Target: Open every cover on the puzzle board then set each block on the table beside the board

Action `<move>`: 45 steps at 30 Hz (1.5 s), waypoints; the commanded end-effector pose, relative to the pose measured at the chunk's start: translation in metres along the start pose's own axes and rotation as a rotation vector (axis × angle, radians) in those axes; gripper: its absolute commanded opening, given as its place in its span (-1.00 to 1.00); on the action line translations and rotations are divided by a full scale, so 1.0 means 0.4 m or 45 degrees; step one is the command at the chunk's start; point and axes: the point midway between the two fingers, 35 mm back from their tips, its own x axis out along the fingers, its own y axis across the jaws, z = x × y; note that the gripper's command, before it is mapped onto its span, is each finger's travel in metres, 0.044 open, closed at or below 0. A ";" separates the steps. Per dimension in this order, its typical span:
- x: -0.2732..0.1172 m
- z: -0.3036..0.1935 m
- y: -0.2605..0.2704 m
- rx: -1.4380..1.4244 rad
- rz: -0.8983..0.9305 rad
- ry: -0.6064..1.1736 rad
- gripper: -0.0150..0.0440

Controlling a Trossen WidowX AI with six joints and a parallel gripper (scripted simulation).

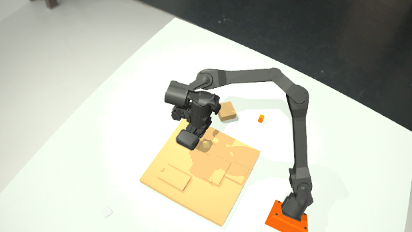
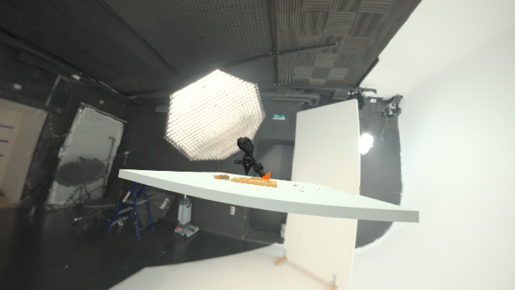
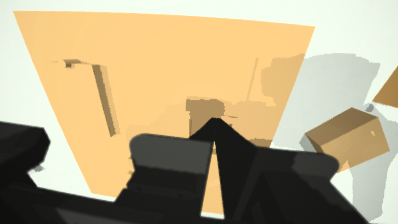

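The wooden puzzle board lies flat on the table. A raised rectangular cover lies on its left part. A second flat cover and a third lie side by side on its right part. A small yellowish shape shows in shadow beside the hand; whether it is a block or a well is unclear. A small orange block rests on the table beyond the board. My gripper is shut and empty above the board's far part. Its body hides some of the board.
A larger wooden block stands on the table close beyond the board. Another wooden piece shows at the right edge of the wrist view. A small white square lies left of the board. The orange arm base is at the lower right.
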 end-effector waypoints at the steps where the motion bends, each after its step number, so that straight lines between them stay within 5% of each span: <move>1: -0.012 0.003 0.004 0.002 0.001 0.004 -0.49; 15: -0.045 -0.001 0.007 0.036 -0.002 -0.002 -0.49; 45: -0.089 -0.352 0.216 1.672 0.017 0.031 -0.49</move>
